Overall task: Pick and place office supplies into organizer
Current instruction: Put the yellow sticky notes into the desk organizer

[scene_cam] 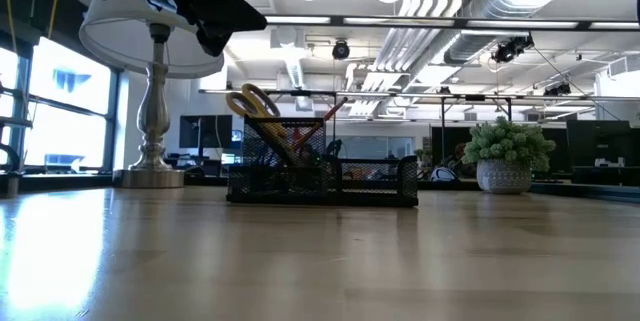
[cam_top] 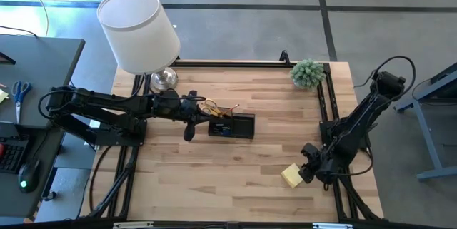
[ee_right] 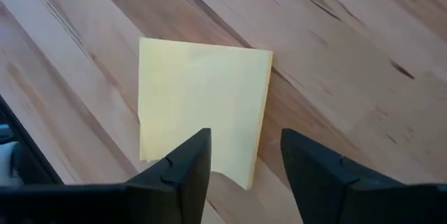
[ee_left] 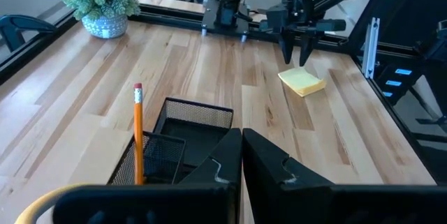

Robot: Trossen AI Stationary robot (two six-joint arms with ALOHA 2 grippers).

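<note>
The black mesh organizer (cam_top: 239,126) stands near the table's middle. It holds the yellow-handled scissors (scene_cam: 255,102), a pencil (ee_left: 137,130) and other small items. My left gripper (ee_left: 241,160) is shut and hovers above the organizer's left end, clear of it. A yellow sticky-note pad (ee_right: 202,102) lies flat on the table near the right edge. My right gripper (ee_right: 244,172) is open, points steeply down and hangs just above the pad (cam_top: 290,176). One finger is over the pad's near part and the other is past its edge. From the left wrist view the fingers (ee_left: 297,48) stand above the pad (ee_left: 302,81).
A white-shaded lamp (cam_top: 139,29) stands at the table's far left corner, and a small potted plant (cam_top: 307,73) at the far right. Black frame rails (cam_top: 325,108) run along the table's edges. Blue-handled scissors (cam_top: 20,90) lie on a side desk to the left.
</note>
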